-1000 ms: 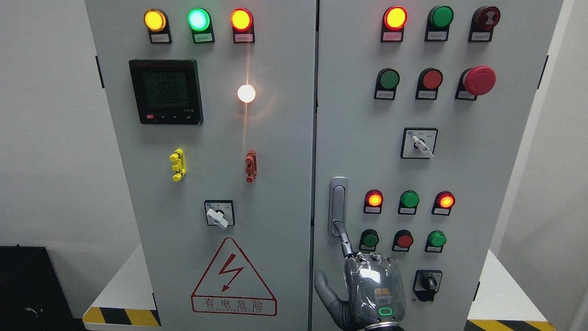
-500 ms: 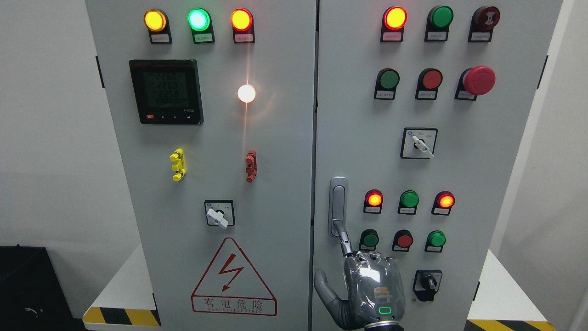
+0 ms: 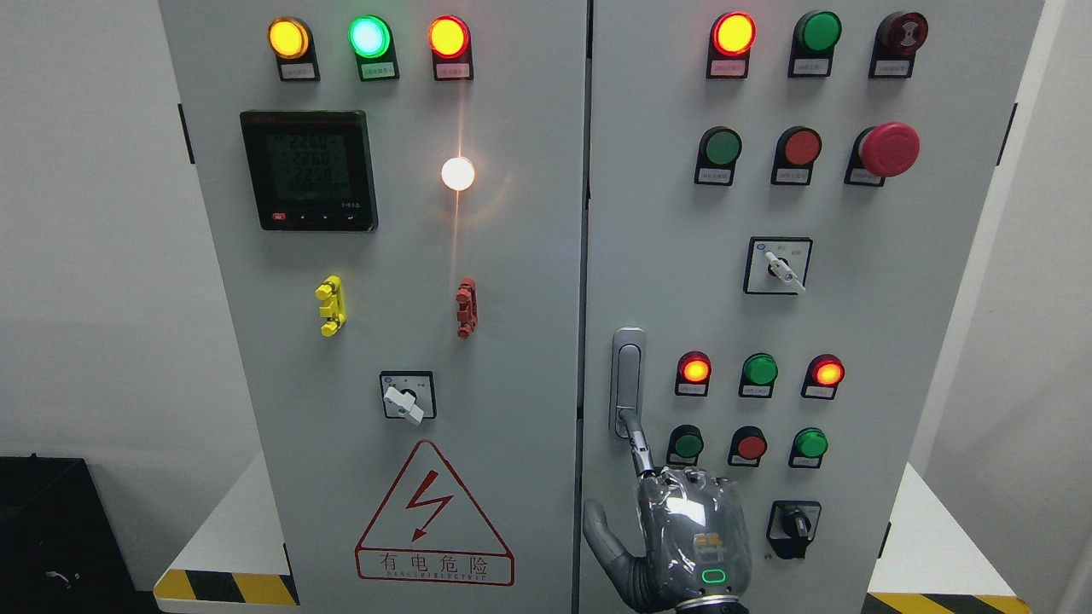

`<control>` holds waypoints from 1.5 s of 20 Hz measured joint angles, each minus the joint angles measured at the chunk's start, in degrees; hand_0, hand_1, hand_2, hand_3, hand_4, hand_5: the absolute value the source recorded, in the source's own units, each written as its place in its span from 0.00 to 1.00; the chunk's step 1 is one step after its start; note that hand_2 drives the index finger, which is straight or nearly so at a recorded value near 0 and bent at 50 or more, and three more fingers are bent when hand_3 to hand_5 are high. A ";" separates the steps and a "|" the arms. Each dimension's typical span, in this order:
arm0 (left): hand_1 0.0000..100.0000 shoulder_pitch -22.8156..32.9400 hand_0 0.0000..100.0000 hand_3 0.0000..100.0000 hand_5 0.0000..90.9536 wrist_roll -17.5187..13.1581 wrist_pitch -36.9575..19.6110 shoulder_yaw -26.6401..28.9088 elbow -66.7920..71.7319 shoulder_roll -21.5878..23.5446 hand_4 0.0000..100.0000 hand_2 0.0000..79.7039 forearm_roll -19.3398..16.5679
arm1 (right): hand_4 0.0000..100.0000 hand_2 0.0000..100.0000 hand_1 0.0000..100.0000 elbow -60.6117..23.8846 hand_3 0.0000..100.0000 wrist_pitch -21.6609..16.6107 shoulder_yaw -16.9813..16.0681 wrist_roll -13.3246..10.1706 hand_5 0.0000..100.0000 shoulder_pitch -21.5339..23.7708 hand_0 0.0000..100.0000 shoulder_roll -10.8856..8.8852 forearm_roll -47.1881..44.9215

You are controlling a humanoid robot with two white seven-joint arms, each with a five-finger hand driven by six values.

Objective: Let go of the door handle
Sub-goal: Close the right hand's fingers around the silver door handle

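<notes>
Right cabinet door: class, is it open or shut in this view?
Shut. The right cabinet door lies flush with the left door, leaving only a thin, even seam.

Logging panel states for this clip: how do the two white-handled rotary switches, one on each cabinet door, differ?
The left door's switch sits low, just above the warning triangle; the right door's switch sits higher, above the door handle. The left one has a short, blocky knob, while the right one has a slimmer, longer lever. Both are white on square plates and point down to the right.
</notes>
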 measured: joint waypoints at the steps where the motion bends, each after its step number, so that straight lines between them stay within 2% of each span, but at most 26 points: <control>1: 0.56 0.00 0.12 0.00 0.00 0.00 0.00 0.00 0.00 0.00 0.00 0.00 0.00 | 0.96 0.00 0.23 0.02 0.96 0.00 0.00 0.00 0.97 0.02 0.47 0.00 0.00; 30: 0.56 0.00 0.12 0.00 0.00 0.00 0.00 0.00 -0.02 0.00 0.00 0.00 -0.02 | 0.97 0.00 0.24 0.71 0.99 0.01 0.05 0.23 0.98 0.31 0.47 0.05 0.01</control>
